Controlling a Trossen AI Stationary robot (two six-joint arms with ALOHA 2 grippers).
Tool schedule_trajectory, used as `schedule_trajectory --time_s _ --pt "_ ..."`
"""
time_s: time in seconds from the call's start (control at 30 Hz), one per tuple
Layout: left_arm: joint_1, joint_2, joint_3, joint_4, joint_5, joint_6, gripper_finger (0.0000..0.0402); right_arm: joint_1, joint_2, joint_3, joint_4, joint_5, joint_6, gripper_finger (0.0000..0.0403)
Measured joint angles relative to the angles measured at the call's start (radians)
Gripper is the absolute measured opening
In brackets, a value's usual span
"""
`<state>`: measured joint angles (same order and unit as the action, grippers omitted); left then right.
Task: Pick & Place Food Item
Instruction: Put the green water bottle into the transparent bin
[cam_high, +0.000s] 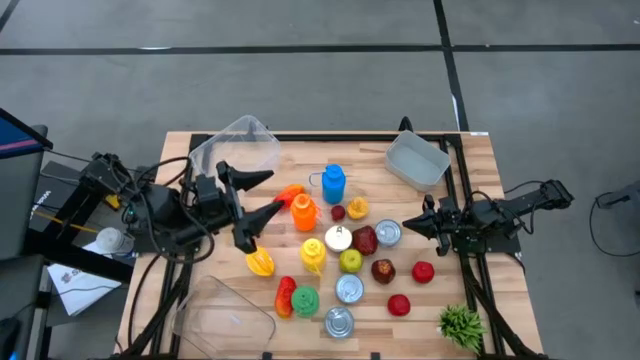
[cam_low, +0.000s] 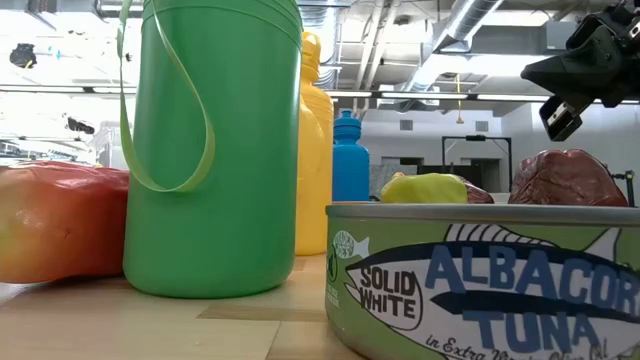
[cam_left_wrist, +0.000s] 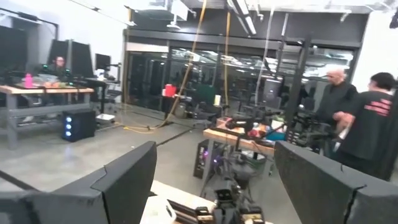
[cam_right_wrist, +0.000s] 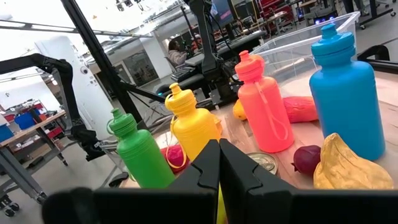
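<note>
Food and bottles crowd the middle of the table: a blue bottle (cam_high: 334, 183), an orange bottle (cam_high: 304, 212), a yellow bottle (cam_high: 313, 254), a green bottle (cam_high: 305, 300), tins such as the tuna can (cam_high: 340, 322), red apples (cam_high: 422, 271) and a dark red fruit (cam_high: 365, 240). My left gripper (cam_high: 262, 198) hovers open at the left edge of the group, beside the orange bottle, pointing level toward the table's right; its wrist view shows the room, my right arm and the table's edge between the spread fingers (cam_left_wrist: 214, 149). My right gripper (cam_high: 410, 222) is shut and empty, right of a tin (cam_high: 389, 233).
A clear tub (cam_high: 235, 145) sits at the far left, a grey bin (cam_high: 418, 160) at the far right, and another clear tub (cam_high: 225, 315) at the near left. A small green plant (cam_high: 460, 325) stands at the near right corner. People stand in the room beyond.
</note>
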<state>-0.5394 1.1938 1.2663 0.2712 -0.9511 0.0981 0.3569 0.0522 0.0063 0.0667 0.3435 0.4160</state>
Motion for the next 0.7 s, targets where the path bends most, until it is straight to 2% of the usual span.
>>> schedule_trajectory --time_s 0.27,0.57,0.7 --pt "0.054 0.000 0.000 -0.001 0.000 -0.004 0.0315 0.001 0.000 0.000 -0.001 0.000 -0.004 0.0000" --pt "0.100 0.000 0.000 0.007 0.030 -0.111 0.0315 0.001 0.000 0.000 -0.003 -0.002 -0.004 0.0000" --pt "0.129 0.000 0.000 0.002 0.147 -0.133 0.0315 0.001 0.000 0.000 -0.003 -0.002 -0.004 0.0000"
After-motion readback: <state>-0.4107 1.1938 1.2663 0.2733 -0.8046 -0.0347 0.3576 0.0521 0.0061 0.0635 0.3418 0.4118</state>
